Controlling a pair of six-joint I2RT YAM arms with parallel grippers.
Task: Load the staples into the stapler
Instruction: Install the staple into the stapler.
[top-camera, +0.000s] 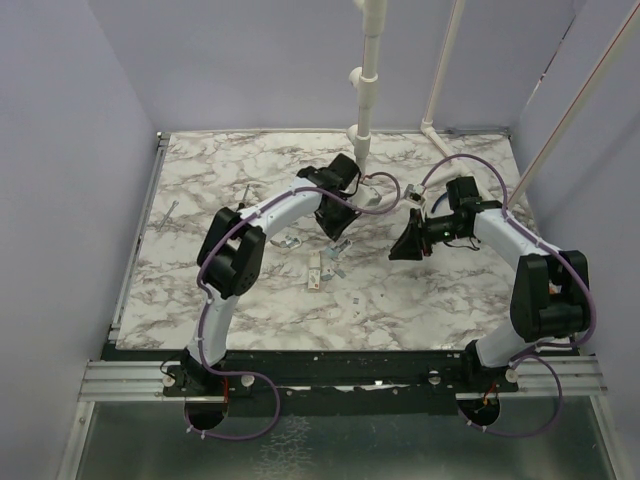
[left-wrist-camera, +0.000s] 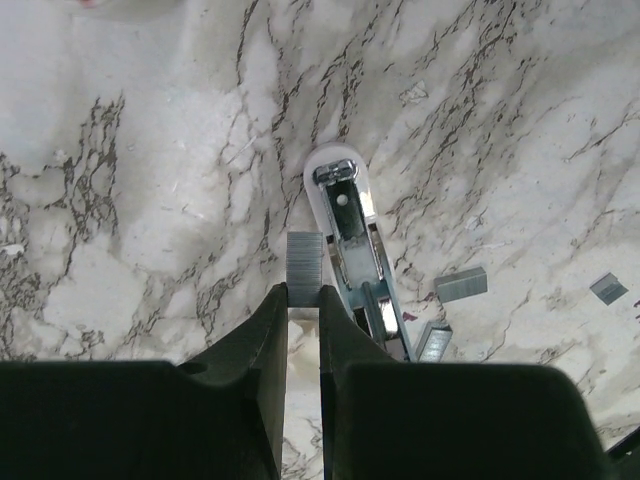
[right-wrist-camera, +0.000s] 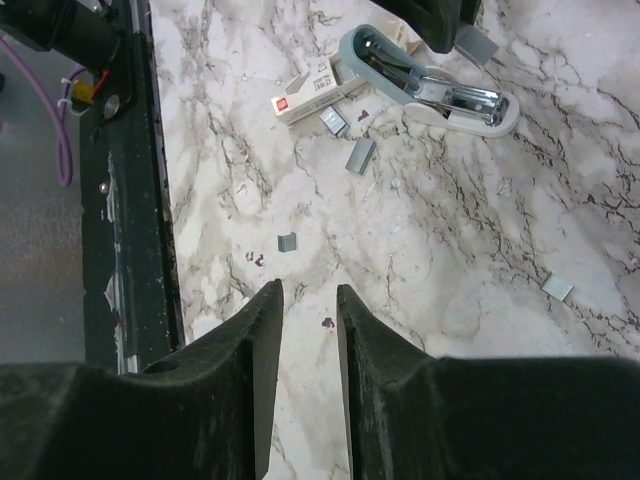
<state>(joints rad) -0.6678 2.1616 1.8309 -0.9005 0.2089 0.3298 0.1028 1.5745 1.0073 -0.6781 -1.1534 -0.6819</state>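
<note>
- Two claws were in play. The left gripper was clenched on the staples, a short grey strip standing out past its fingertips. The right gripper hung well off from the work, jaws apart with nothing between them.
- The stapler lay opened on the marble table with its metal channel facing up. The held strip sat just beside the channel's left edge, not yet in it.
- By my reading the step in hand was the insertion: strip gripped and brought alongside, loading not yet done.
- The next move would call for shifting the strip sideways over the channel, lining it up lengthwise, lowering it in, and only then letting go. A tilt could leave it straddling the rim.
- Several loose staple pieces lay scattered near the stapler.
- In the right wrist view a small white box with a red mark lay close to the stapler. Its printing was too small to read, and no brand showed on the stapler.
</note>
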